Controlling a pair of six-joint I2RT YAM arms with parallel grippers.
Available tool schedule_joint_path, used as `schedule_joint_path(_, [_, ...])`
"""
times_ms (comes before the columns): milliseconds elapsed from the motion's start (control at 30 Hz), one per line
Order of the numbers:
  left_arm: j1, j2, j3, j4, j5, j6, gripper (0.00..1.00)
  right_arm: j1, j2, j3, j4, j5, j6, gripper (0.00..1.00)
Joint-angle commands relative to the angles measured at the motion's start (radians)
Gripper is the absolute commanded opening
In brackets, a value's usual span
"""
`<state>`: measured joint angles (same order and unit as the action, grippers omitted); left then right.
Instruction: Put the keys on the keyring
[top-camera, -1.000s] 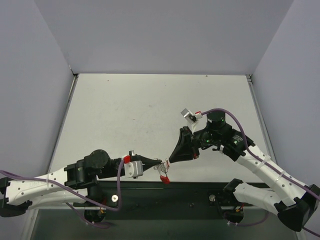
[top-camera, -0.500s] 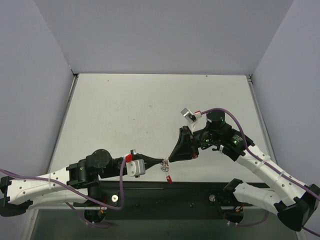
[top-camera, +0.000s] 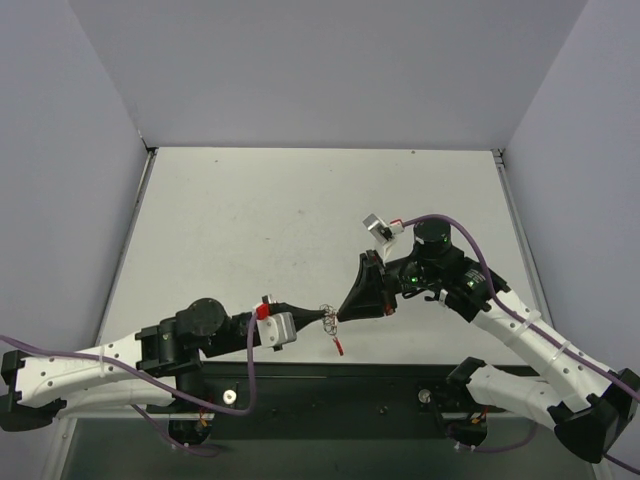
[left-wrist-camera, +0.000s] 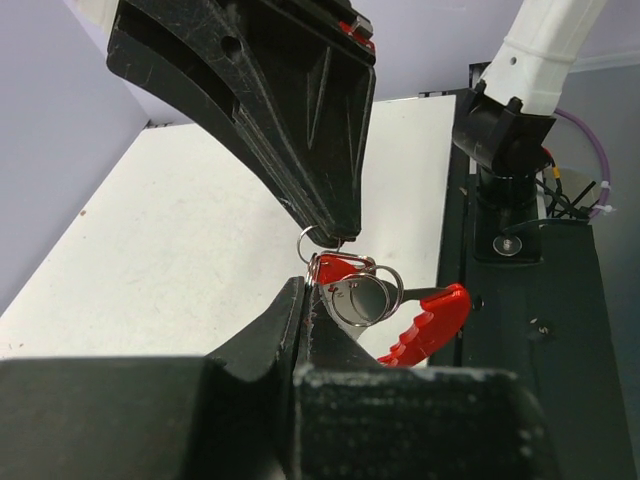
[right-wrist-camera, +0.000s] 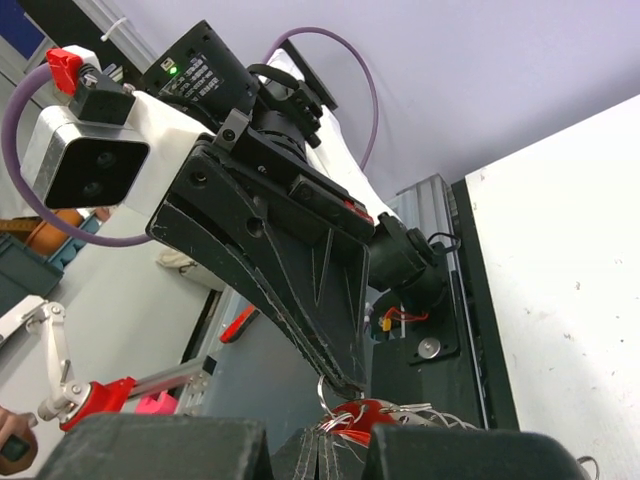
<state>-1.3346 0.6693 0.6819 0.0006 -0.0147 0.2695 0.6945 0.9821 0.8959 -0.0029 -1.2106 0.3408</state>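
The keyring hangs in the air between my two grippers. It is a bunch of thin silver wire rings (left-wrist-camera: 368, 292) with a red curved clip (left-wrist-camera: 432, 324) dangling below (top-camera: 340, 347). A small red tag, the keys (left-wrist-camera: 337, 267), sits among the rings, and shows again as a red piece (right-wrist-camera: 366, 414) in the right wrist view. My left gripper (top-camera: 325, 319) (left-wrist-camera: 306, 288) is shut, pinching a ring at the bunch's left side. Tip to tip with it, my right gripper (top-camera: 337, 317) (right-wrist-camera: 326, 445) is also shut on the rings. Each wrist view shows the other gripper's closed black tips (left-wrist-camera: 338, 236) (right-wrist-camera: 352, 385) just above the bunch.
The white table (top-camera: 280, 220) lies behind the grippers, walled in grey on three sides. The black base rail (top-camera: 380, 385) runs along the near edge, right under the hanging clip. The right arm's base (left-wrist-camera: 505, 140) stands close on the right in the left wrist view.
My left arm has pushed a little to the right and away from the near edge, carrying the bunch with it. The red clip has swung right. The right gripper has barely shifted.
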Motion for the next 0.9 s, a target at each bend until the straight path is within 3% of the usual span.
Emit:
schedule_joint_path(0, [-0.008, 0.001, 0.051, 0.068, -0.056, 0.0, 0.0, 0.013, -0.014, 0.032, 0.064, 0.0, 0.024, 0.0])
schedule_joint_path(400, [-0.009, 0.027, 0.048, 0.087, -0.041, 0.01, 0.0, 0.04, -0.02, 0.032, 0.084, 0.029, 0.043, 0.0])
schedule_joint_path(867, [-0.009, -0.06, 0.028, 0.062, 0.015, -0.015, 0.0, 0.036, -0.014, 0.02, 0.092, -0.013, -0.013, 0.0])
